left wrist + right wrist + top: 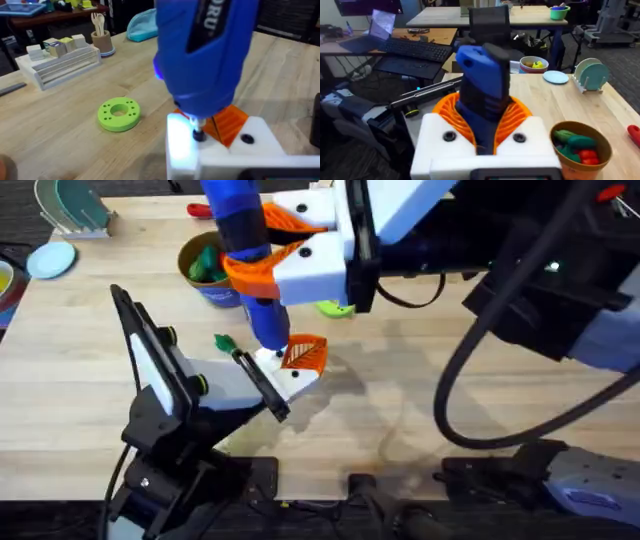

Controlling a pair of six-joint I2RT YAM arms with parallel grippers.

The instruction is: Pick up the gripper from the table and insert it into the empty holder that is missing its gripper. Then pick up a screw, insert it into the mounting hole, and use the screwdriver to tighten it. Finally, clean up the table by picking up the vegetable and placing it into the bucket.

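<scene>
Screw-tightening stage, as judged from the layout. The right gripper (pixel 285 260), white with orange ribbed pads, is closed around the blue handle of the screwdriver (pixel 245 250) and holds it upright, so that the short shaft points straight down; the right wrist view shows the handle clamped between the two pads. The bit meets the top of the white holder (pixel 285 375) near the table's middle, and the left wrist view shows the tip seated in a dark hole on the holder's upper face, with the tool's lamp lighting the plastic; the screw itself is too small to make out. The orange gripper (pixel 305 353) sits already mounted on the holder's right side, touching it, which suggests insertion is done and fastening is in hand. The holder belongs to the black claw reaching in from the near left, presumably held steady there to resist the driving torque; whether the left arm's own fingers are open or closed cannot be told. The green vegetable (pixel 224 343) lies on the table just left of the holder, not yet cleared. The bucket (pixel 205 270) stands farther back on the left, holding other toy foods. A green ring (pixel 118 113) lies on the table beside the work.
</scene>
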